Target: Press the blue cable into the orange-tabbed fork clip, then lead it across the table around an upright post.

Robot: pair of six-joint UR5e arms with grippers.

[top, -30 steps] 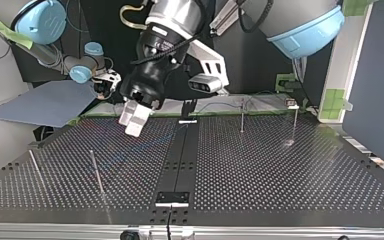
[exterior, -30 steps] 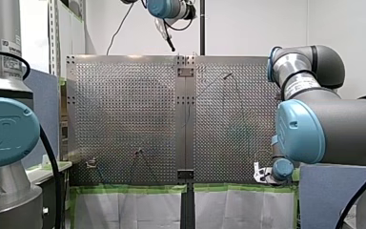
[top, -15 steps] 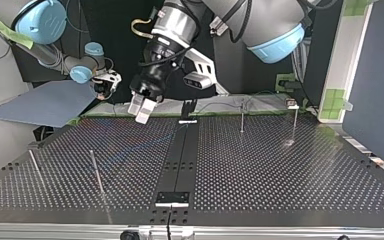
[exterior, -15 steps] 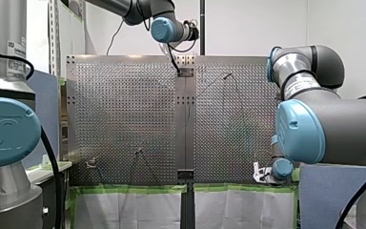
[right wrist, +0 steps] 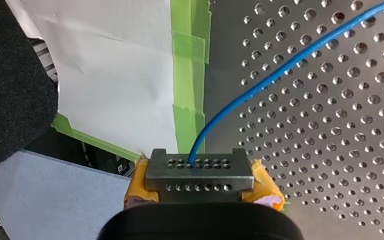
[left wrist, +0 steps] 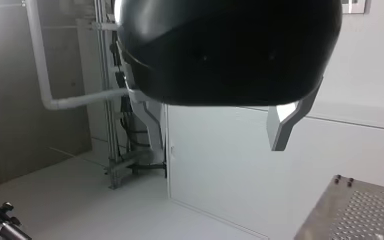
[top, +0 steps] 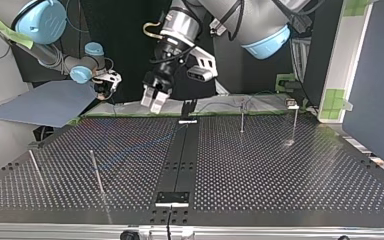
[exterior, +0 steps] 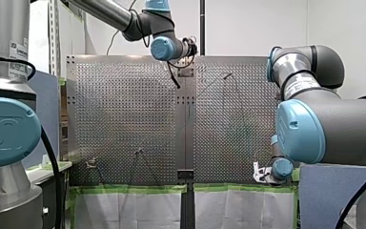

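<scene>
Right claw clamped on the blue cable, left claw parted and up in the air.

In the right wrist view my right claw (right wrist: pixel 198 167), with yellow pads on either side, was closed on the blue cable (right wrist: pixel 280 75). The cable ran ahead from between its fingers over the perforated surface (right wrist: pixel 340 150), beside strips of green tape (right wrist: pixel 190 65). In the top view my left claw (top: pixel 154 105) hung clear above the surface, its pale fingers apart and holding nothing, left of the dark centre strip (top: pixel 180 160) and well apart from the upright posts (top: pixel 242 116).
</scene>
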